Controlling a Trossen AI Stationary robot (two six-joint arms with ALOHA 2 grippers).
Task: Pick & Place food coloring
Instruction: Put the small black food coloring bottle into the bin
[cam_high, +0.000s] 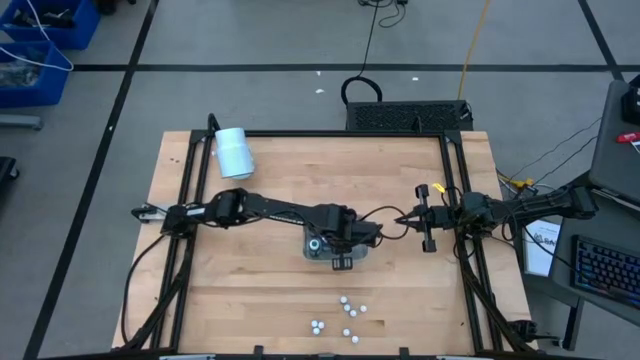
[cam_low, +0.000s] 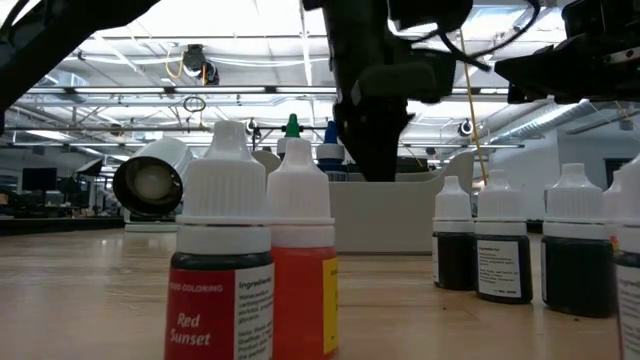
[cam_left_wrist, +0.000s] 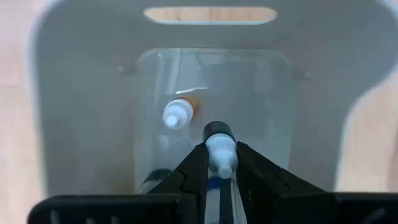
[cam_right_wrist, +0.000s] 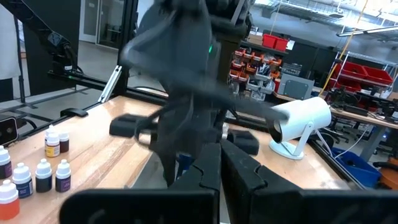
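Note:
Several white-capped food coloring bottles (cam_high: 347, 315) stand on their bases near the table's near edge; they fill the low view's foreground (cam_low: 255, 260). My left gripper (cam_left_wrist: 221, 155) reaches down inside the grey tray (cam_high: 310, 240) at mid-table and is shut on one bottle. An orange-filled bottle (cam_left_wrist: 177, 115) sits on the tray floor beside it. My right gripper (cam_high: 405, 218) hovers shut to the right of the tray, pointing at it, and touches nothing. My left gripper pinches a small bottle by its white cap and neck (cam_left_wrist: 221, 163) between the two fingers, one on each side. The fingers come from above, pointing down into the tray. Blue shows below the cap. Whether its base rests on the tray floor I cannot tell.
A large white cylinder (cam_high: 235, 153) lies near the table's far left corner. Green and blue bottle tips (cam_low: 292, 128) show above the tray's rim (cam_low: 390, 215). A dark frame rail (cam_high: 462, 215) runs along each table side. Bare wood lies left and near-left of the tray.

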